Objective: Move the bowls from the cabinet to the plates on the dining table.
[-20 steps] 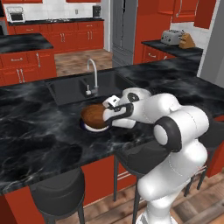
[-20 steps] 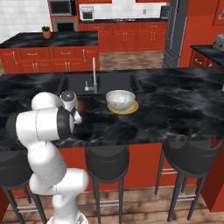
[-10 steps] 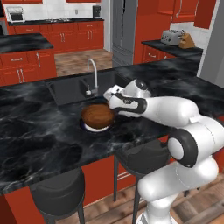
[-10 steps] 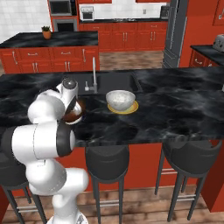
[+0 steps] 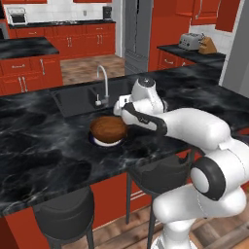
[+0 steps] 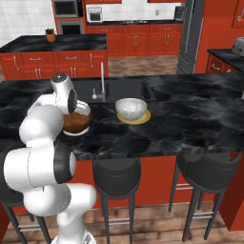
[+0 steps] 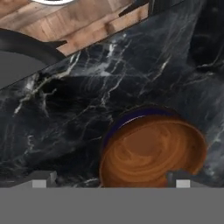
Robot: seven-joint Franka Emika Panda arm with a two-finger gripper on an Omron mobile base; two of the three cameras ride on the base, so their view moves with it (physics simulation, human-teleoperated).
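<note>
The dark brown bowl (image 5: pixel 108 128) rests on the blue-rimmed plate (image 5: pixel 104 142) on the black marble dining table (image 5: pixel 44 160), just in front of the sink. My gripper (image 5: pixel 119 115) hovers above the bowl's right side, open, with nothing between its fingers. Looking down from the hand, the brown bowl (image 7: pixel 151 151) lies below the gripper (image 7: pixel 113 178), with the plate's blue rim (image 7: pixel 131 114) peeking past it. To the right, the grey speckled bowl (image 6: pixel 131 107) sits on the yellow plate (image 6: pixel 138 118). I cannot tell which red unit is the task's cabinet.
A sink (image 5: pixel 78 99) with a curved faucet (image 5: pixel 103 82) is set into the table behind the bowls. Black stools (image 6: pixel 116 176) line the near edge. A toaster (image 5: pixel 189 41) stands on the far right counter. A second island (image 6: pixel 52 43) lies beyond.
My arm has folded back and the hand has lifted and drawn away from the brown bowl. The bowl stays on its plate. The grey bowl has not moved.
</note>
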